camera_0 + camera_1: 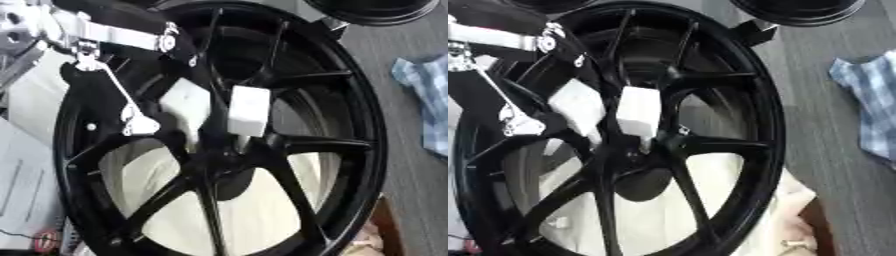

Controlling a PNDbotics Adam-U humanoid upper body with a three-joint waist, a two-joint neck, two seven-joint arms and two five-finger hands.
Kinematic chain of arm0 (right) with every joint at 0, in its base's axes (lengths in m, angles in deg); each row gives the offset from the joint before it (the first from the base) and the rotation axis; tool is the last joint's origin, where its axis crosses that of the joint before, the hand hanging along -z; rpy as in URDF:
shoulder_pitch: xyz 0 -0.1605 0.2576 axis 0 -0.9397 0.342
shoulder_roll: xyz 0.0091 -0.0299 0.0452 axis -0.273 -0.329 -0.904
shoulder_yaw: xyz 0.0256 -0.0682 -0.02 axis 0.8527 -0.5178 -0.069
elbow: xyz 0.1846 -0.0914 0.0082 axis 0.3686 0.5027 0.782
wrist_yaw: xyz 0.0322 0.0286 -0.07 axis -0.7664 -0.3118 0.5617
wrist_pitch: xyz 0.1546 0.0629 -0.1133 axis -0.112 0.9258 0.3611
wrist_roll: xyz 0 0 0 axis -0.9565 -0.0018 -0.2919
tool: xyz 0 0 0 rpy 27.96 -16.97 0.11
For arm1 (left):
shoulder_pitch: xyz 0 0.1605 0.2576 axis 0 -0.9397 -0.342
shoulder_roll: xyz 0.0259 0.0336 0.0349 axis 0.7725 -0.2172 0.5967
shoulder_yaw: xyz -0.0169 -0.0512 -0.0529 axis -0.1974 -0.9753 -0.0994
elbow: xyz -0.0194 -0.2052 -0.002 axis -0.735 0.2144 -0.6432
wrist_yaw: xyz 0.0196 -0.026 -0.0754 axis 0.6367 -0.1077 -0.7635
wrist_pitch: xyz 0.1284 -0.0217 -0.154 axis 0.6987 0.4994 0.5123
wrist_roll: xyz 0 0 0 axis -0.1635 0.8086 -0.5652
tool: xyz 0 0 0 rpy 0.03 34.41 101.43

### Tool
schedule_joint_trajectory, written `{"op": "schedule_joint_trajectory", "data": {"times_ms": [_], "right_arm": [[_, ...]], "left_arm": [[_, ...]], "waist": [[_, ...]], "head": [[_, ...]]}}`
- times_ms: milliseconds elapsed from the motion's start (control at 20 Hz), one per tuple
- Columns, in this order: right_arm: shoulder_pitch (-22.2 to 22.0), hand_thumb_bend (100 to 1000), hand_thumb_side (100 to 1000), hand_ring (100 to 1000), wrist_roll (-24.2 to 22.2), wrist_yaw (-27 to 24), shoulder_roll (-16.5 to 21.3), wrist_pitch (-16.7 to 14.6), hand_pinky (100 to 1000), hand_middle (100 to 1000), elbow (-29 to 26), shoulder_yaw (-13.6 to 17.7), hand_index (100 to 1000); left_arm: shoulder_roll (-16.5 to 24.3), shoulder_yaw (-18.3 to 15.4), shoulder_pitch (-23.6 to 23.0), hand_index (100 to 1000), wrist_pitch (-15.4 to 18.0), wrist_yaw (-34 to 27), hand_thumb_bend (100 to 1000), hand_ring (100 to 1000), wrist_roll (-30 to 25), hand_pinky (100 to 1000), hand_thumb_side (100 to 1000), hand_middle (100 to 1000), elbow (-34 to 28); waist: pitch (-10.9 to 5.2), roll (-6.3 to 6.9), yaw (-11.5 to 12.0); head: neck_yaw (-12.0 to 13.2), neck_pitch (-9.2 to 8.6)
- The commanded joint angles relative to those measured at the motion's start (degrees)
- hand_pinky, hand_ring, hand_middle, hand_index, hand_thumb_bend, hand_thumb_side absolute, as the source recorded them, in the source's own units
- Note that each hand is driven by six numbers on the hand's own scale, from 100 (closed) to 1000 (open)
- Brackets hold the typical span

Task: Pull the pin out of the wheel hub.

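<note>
Spokes of the wheel (350, 150) crowd the left hand (219, 107) at the hub (219, 165); fingers seemingly straight; cloth (429, 100) nearby.

1. The left hand (214, 107) is black, with a white block at its fingers (248, 111).
2. Behind it, the arm (114, 22) has a black shell crossed by a silver band (a round fastener sits at the band's right end).
3. A thin silver rod (114, 82) ends in a bright metal joint.
</note>
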Motion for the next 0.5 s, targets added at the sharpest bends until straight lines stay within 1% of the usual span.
{"op": "schedule_joint_trajectory", "data": {"times_ms": [50,250,500], "right_arm": [[-0.2,100,585,802,0.1,-0.1,0.9,-0.2,931,648,-0.9,0.6,718],[-0.4,100,585,802,0.2,-0.3,1.0,-0.3,932,648,-0.9,0.8,718],[-0.6,100,580,802,0.1,-0.4,1.1,-0.5,931,648,-0.9,0.9,718]], "left_arm": [[0.6,-2.2,1.3,444,-1.8,-0.4,100,587,0.3,684,153,389,-0.9],[1.0,-3.1,1.6,410,-3.7,-1.0,100,578,1.6,681,162,369,-1.8],[2.3,-5.8,1.9,403,-4.9,-2.7,100,571,2.5,677,168,362,-3.2]], "waist": [[-1.79,-0.31,0.2],[-2.13,-0.33,0.4],[-2.60,-0.47,0.8]], "head": [[0.0,-0.33],[-0.1,0.05],[-0.4,0.34]]}}
